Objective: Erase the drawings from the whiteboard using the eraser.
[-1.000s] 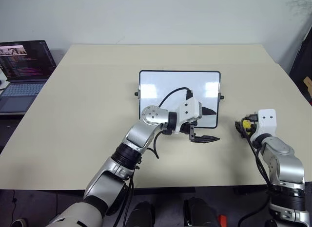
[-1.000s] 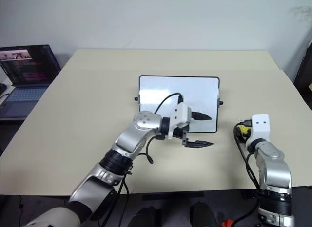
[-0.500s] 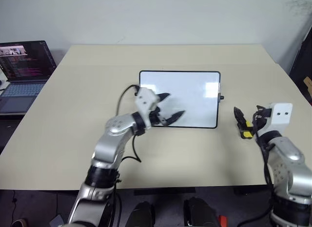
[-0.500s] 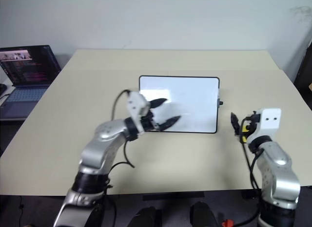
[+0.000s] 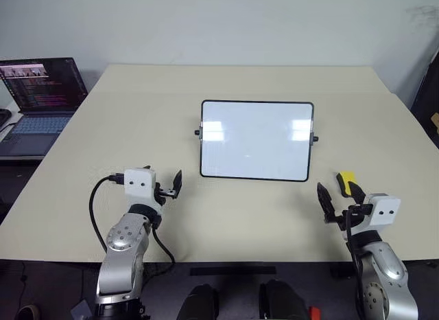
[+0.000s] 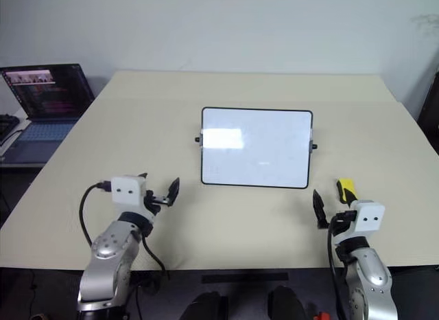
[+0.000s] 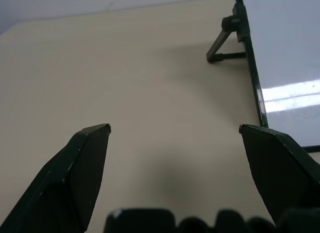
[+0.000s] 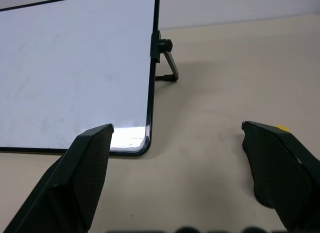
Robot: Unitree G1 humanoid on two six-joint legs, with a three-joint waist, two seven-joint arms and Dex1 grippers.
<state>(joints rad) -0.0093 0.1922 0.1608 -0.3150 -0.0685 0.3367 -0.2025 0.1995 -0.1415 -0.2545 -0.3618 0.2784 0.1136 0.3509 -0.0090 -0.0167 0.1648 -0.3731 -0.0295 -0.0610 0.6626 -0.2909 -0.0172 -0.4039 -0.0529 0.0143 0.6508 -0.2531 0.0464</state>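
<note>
Two grippers are showing spread jaws with nothing between them. The left gripper (image 5: 171, 185), black-fingered on a white wrist housing, is hovering over bare tabletop near the lower left corner of the whiteboard, apart from it; in its wrist view the fingers (image 7: 75, 178) are standing wide with only tan surface between them. The right gripper (image 5: 330, 200) is likewise standing open near the whiteboard's lower right corner, touching nothing; its wrist view is showing the fingers (image 8: 80, 173) well apart, with the board's corner and side knob beyond.

The small bright yellow rectangular eraser (image 5: 348, 183) is lying on the table just off the whiteboard's lower right corner, close beside the right gripper's fingers but not between them; whether it is touching a finger cannot be told.

The small rectangular glossy white whiteboard (image 5: 256, 139), thin black frame, rounded corners, black knobs on its short sides, is sitting mid-table on the large beige rectangular table (image 5: 137, 128). Its surface is reading as blank apart from window glare and faint smudging; no legible drawings are showing.

An open dark laptop (image 5: 38, 93) with a lit screen is sitting well to the left of the whiteboard, beyond the table's edge.
</note>
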